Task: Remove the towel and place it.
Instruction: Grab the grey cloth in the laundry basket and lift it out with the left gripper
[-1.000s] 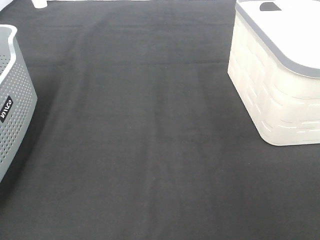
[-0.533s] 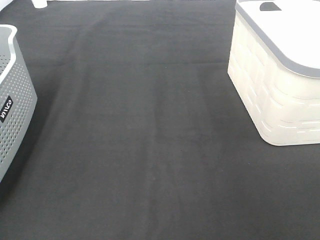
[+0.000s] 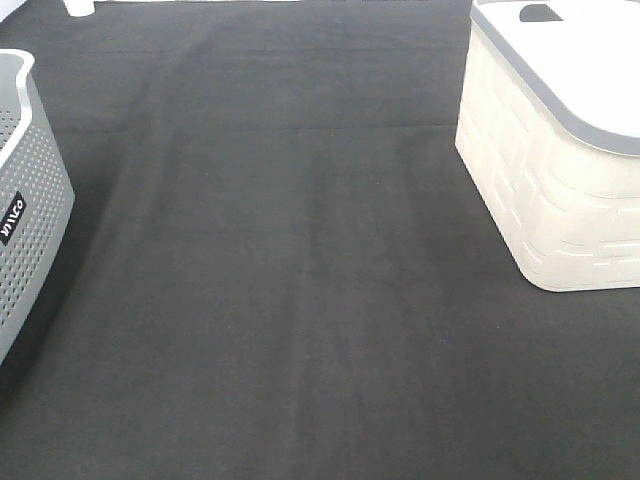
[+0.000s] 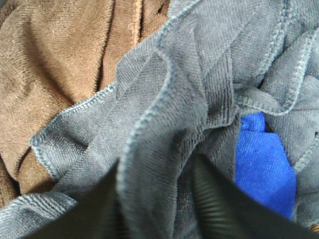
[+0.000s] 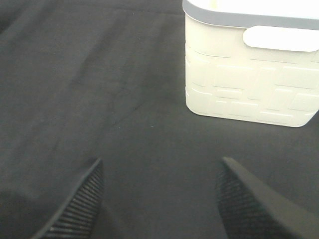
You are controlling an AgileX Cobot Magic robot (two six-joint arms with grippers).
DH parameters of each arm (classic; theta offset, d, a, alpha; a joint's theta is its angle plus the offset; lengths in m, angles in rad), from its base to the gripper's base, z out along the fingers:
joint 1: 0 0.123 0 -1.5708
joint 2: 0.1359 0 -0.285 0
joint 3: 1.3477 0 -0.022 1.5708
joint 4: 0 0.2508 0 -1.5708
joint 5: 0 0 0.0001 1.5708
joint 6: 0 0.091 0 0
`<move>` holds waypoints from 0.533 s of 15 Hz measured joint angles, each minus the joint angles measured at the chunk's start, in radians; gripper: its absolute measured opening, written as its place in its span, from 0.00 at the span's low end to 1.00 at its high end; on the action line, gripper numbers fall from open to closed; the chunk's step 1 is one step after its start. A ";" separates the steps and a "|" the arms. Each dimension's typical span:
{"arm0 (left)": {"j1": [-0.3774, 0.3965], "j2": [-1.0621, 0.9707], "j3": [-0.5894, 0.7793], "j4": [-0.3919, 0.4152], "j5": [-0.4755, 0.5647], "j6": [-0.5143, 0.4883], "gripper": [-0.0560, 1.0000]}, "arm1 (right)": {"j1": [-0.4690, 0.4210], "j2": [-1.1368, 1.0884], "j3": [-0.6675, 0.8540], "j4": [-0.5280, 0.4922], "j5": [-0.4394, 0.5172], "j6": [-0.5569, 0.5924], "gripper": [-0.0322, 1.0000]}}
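Evidently the left pincer [image 4: 155, 164] pinches a raised fold of towel [image 4: 199, 59] to lift it off the brown cloth [image 4: 50, 74]; the right pincer [image 5: 160, 162] hangs open, empty, over the desk [image 5: 99, 74].

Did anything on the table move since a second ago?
No, nothing visibly changed in the high view. The grey basket, the white basket and the black table cover sit just where they were, and no arm shows there.

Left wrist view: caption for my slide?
Left gripper straddling a fold of grey hemmed terry towel, beside brown cloth and blue cloth.
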 joint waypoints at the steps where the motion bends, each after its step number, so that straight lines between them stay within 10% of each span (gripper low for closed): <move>1: 0.000 0.000 0.000 0.000 0.007 0.000 0.21 | 0.000 0.000 0.000 0.000 0.000 0.000 0.66; 3: 0.000 0.000 0.000 0.001 0.018 0.000 0.06 | 0.000 0.000 0.000 0.000 0.000 0.000 0.66; 8: 0.000 0.000 0.000 0.003 0.049 0.000 0.05 | 0.000 0.000 0.000 0.000 0.000 0.000 0.66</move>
